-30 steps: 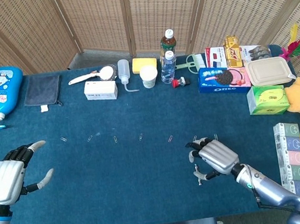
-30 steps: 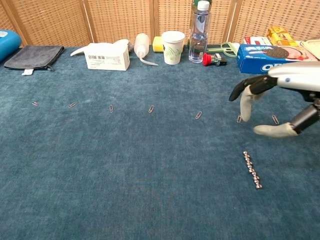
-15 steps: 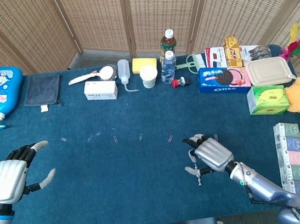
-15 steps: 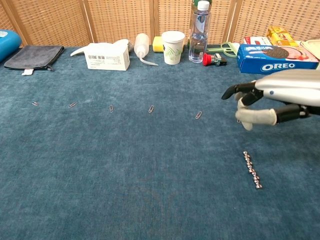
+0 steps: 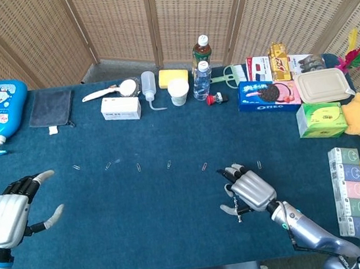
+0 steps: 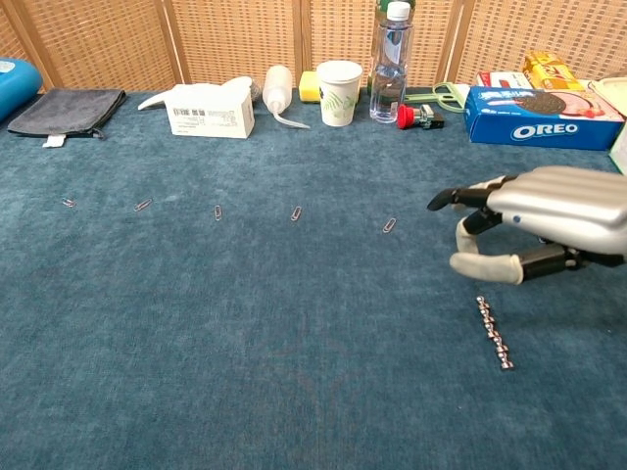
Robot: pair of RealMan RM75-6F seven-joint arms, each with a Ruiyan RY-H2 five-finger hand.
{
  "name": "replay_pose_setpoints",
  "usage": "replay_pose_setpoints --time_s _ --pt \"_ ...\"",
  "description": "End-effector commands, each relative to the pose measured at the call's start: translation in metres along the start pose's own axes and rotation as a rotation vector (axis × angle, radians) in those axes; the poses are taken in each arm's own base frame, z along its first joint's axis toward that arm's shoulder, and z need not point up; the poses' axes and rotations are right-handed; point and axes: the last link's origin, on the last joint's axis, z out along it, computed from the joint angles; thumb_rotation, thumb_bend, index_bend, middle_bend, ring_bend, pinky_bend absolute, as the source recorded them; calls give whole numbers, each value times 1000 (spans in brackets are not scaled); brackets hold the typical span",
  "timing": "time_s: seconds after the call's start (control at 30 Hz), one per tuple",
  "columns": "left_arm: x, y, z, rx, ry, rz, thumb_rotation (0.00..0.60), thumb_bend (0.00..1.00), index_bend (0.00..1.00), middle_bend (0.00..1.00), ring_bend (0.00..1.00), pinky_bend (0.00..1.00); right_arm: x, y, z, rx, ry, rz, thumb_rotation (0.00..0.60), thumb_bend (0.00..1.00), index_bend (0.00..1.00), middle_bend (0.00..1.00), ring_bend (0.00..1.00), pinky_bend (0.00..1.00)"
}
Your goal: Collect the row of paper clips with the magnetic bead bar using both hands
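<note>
A row of several paper clips (image 6: 217,212) lies across the blue cloth, from the far left clip (image 6: 68,203) to one near the middle (image 6: 389,225); the head view shows the same paper clips (image 5: 169,164) and one more (image 5: 259,164) by my right hand. The magnetic bead bar (image 6: 494,333) lies flat on the cloth, just in front of and below my right hand (image 6: 534,227). That hand hovers palm down with fingers apart and holds nothing; in the head view most of the bar shows between my right hand's fingers and thumb. My left hand (image 5: 8,213) hangs open at the near left.
Along the back edge stand a white box (image 6: 206,109), a squeeze bottle (image 6: 276,90), a paper cup (image 6: 339,92), a water bottle (image 6: 390,61) and an Oreo box (image 6: 541,115). A grey pouch (image 5: 51,109) and blue bottle (image 5: 2,108) lie back left. Snack boxes (image 5: 350,191) line the right edge.
My right hand has shifted left and lowered toward the bead bar, its fingers flattening out. The bar, the clips and my left hand have stayed in place.
</note>
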Motion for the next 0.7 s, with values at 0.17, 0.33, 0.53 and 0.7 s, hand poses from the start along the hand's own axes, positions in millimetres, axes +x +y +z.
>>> replay_pose_setpoints --time_s 0.17,0.33,0.53,0.7 --pt "4 -2 -4 7 7 5 284 505 191 266 248 270 -13 -3 3 9 -3 -9 0 389 487 110 126 151" --pt "6 -2 -6 7 9 6 285 505 191 266 247 269 -17 -2 5 12 -6 -8 0 389 483 110 126 151" --pt "8 -1 -7 6 13 10 285 504 191 266 246 269 -24 1 4 9 -15 -15 0 389 483 112 126 151" --pt "9 0 -7 3 16 11 284 505 191 266 246 270 -28 3 3 8 -22 -12 0 389 479 113 126 151"
